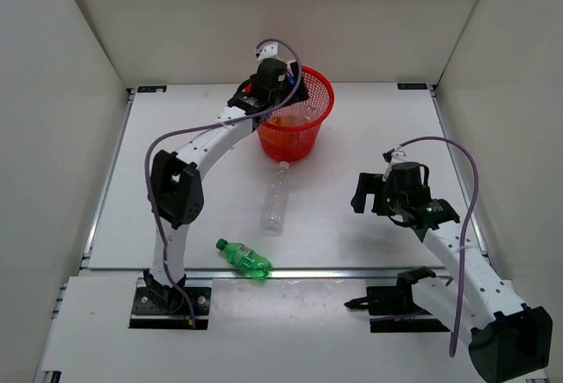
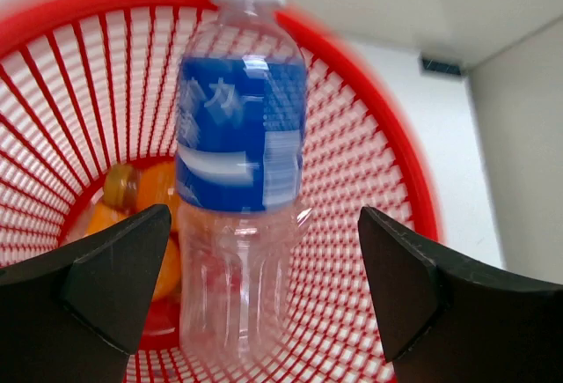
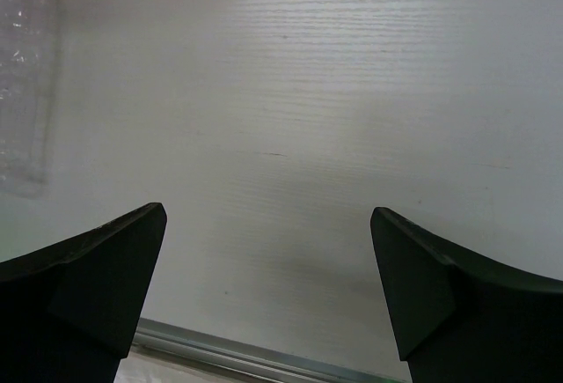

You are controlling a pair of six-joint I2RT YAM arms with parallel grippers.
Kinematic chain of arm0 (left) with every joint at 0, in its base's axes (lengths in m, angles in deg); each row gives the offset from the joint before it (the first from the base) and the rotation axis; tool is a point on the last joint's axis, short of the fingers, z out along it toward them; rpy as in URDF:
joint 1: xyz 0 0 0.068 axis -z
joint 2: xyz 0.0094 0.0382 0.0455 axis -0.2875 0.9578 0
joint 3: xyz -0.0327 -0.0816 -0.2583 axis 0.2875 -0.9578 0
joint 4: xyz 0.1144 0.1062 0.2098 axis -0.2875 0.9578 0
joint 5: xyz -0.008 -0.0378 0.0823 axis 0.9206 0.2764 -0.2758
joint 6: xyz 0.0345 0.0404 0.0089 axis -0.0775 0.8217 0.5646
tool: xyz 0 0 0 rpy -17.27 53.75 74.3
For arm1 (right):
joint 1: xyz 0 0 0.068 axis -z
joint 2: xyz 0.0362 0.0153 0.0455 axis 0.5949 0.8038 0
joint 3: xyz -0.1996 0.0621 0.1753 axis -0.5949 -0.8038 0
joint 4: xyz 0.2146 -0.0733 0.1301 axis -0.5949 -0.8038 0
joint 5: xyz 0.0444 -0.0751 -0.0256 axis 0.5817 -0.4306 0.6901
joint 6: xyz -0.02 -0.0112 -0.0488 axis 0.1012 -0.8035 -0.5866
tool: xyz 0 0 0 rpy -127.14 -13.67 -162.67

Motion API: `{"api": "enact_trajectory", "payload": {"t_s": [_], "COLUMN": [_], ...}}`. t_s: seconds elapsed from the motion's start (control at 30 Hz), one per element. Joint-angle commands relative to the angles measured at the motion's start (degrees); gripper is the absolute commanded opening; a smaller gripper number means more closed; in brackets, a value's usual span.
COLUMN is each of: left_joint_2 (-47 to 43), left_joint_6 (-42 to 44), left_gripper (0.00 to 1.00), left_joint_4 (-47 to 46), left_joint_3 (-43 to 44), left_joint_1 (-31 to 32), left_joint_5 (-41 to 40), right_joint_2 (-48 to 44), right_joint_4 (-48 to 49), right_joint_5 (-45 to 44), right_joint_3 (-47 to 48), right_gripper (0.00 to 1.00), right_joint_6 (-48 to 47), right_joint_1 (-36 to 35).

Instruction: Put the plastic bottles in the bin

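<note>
Blue-labelled bottle point(image 2: 239, 136) shows in the left wrist view with its white cap toward the top of the picture, its clear body against the red mesh of the bin point(image 2: 369, 163). Whether its base touches anything I cannot tell. It lies between the fingers point(image 2: 114, 277) of the left gripper point(image 2: 264, 216), which are spread wide, with a gap of mesh showing on each side of the bottle, so they grip nothing. The bin's rim is blurred in this view. Down inside, to the left of the blue-labelled bottle, lie orange bottles point(image 2: 141, 198).

From above, the bin stands at the far middle of the table point(image 1: 369, 128), and the left arm reaches out so that its gripper hangs over the bin's left rim. Just in front of the bin a clear bottle point(image 1: 275, 200) lies on its side, cap toward the bin. Nearer the arm bases, close to the table's near edge, a green bottle point(image 1: 244, 258) lies on its side at a slant.

The right gripper point(image 3: 268, 216) is well to the right of both, over bare tabletop, its fingers wide apart and holding nothing. The clear bottle shows faintly at the left edge of its wrist view.
</note>
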State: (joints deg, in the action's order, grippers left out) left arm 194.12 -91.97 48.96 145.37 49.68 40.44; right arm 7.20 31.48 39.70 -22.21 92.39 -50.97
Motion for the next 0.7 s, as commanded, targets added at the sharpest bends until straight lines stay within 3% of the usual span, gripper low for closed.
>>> {"api": "enact_trajectory", "payload": {"t_s": [0.0, 0.2, 0.3, 0.53, 0.67], "left_joint_2": [-3.41, -16.74, -28.85, -61.20, -75.81], "left_joint_6": [1.16, 6.96, 8.03, -5.57, -13.22], "left_gripper": [0.99, 0.99, 0.99, 0.98, 0.99], "left_joint_4": [2.13, 2.21, 2.74, 18.10, 28.99], "left_joint_3": [5.47, 0.30, -14.08, -46.16, -56.55], "left_joint_1": [1.57, 3.41, 4.03, -1.33, -2.73], "left_joint_5": [3.57, -2.40, -7.94, -6.28, -2.06], "right_joint_2": [1.01, 6.90, 9.80, 24.21, 35.08], "right_joint_4": [3.07, 2.01, 4.73, 13.42, 18.97], "right_joint_5": [-2.45, -9.92, -9.14, -11.68, -15.62], "right_joint_3": [0.84, 6.55, 8.05, 16.39, 22.18], "right_gripper": [1.00, 0.99, 0.99, 0.99, 1.00], "right_joint_6": [1.13, 0.43, 2.09, 6.49, 10.08], "right_joint_1": [-3.46, -14.62, -18.40, -30.52, -34.76]}}
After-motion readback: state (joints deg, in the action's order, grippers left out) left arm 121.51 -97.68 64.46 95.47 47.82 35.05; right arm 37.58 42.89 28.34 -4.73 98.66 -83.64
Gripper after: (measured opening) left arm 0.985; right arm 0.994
